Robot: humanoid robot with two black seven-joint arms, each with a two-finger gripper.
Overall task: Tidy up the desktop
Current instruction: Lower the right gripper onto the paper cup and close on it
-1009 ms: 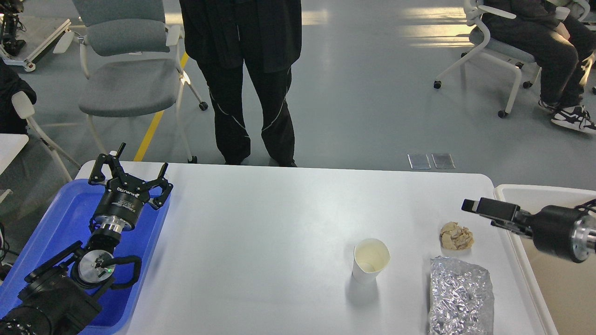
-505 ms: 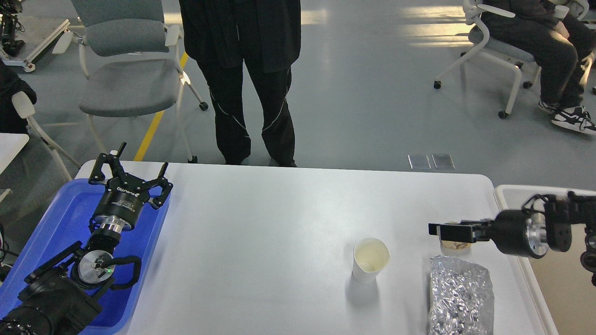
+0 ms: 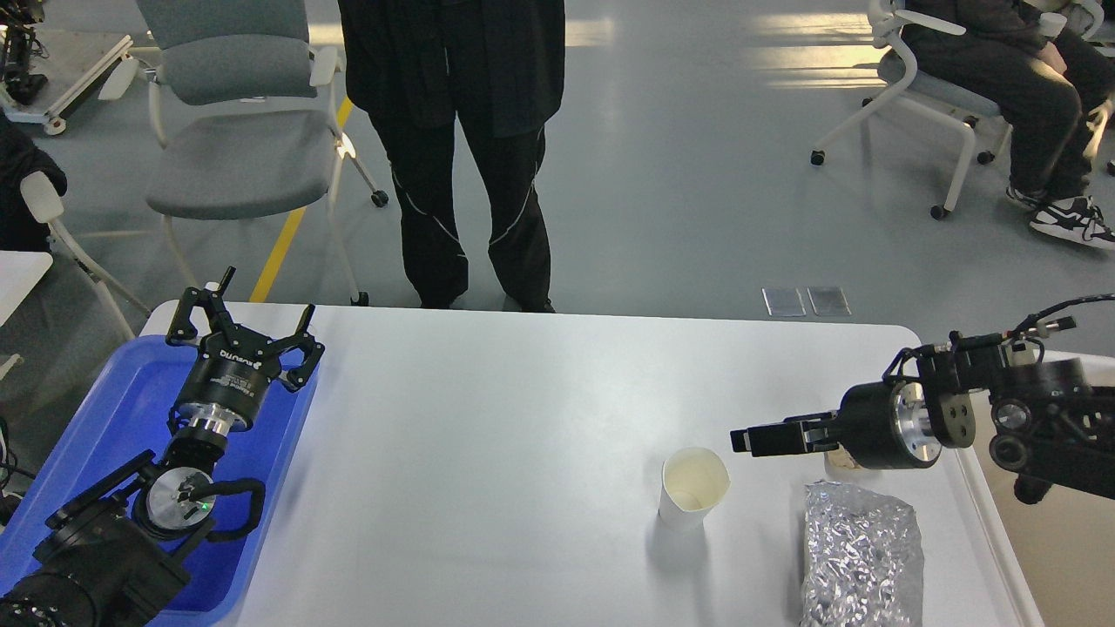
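The white desktop (image 3: 523,418) holds a white paper cup (image 3: 693,488) standing upright at the right of centre. A crinkled silver foil bag (image 3: 862,557) lies near the front right edge. A crumpled beige paper ball (image 3: 836,456) is mostly hidden behind my right wrist. My right gripper (image 3: 756,439) is seen side-on as one dark bar, well above and right of the cup, pointing left. My left gripper (image 3: 253,315) is open and empty, held over the far right edge of the blue tray (image 3: 104,409).
A beige-white bin (image 3: 1045,549) stands at the table's right edge, under my right arm. A person in black (image 3: 453,139) stands at the far edge of the table. A grey chair (image 3: 235,148) is at the back left, and a seated person at the far right.
My right arm has swung left from over the bin, across the paper ball, and its gripper is still moving, well above the cup's rim and to its right. The left arm has not moved.
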